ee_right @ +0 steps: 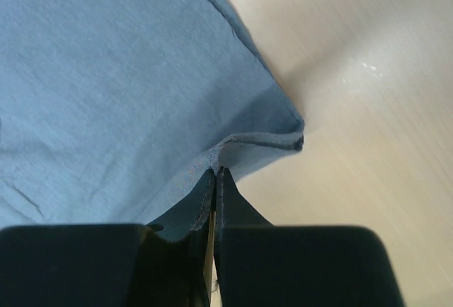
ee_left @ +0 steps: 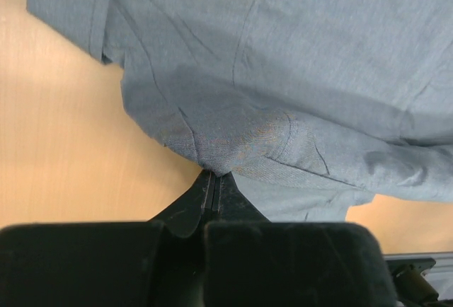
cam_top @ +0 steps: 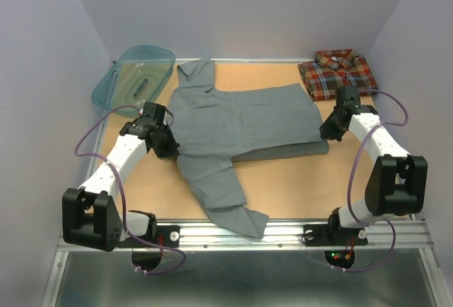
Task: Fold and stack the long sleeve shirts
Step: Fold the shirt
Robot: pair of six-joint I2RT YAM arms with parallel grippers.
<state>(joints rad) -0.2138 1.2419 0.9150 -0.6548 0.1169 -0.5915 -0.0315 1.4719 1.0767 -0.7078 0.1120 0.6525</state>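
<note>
The grey long sleeve shirt [cam_top: 241,119] lies spread across the middle of the table, one sleeve [cam_top: 219,187] trailing toward the near edge and the other sleeve [cam_top: 195,73] reaching the far edge. My left gripper [cam_top: 170,148] is shut on the grey shirt [ee_left: 233,144] at its left side, the cloth bunched at the tips. On the shirt's right edge my right gripper [cam_top: 327,131] is shut on a pinch of the hem [ee_right: 233,148]. The plaid long sleeve shirt [cam_top: 336,72] sits folded at the far right corner.
A teal plastic basin [cam_top: 133,75] rests tilted at the far left corner. Purple walls close in the table on three sides. A metal rail [cam_top: 241,235] with the arm bases runs along the near edge.
</note>
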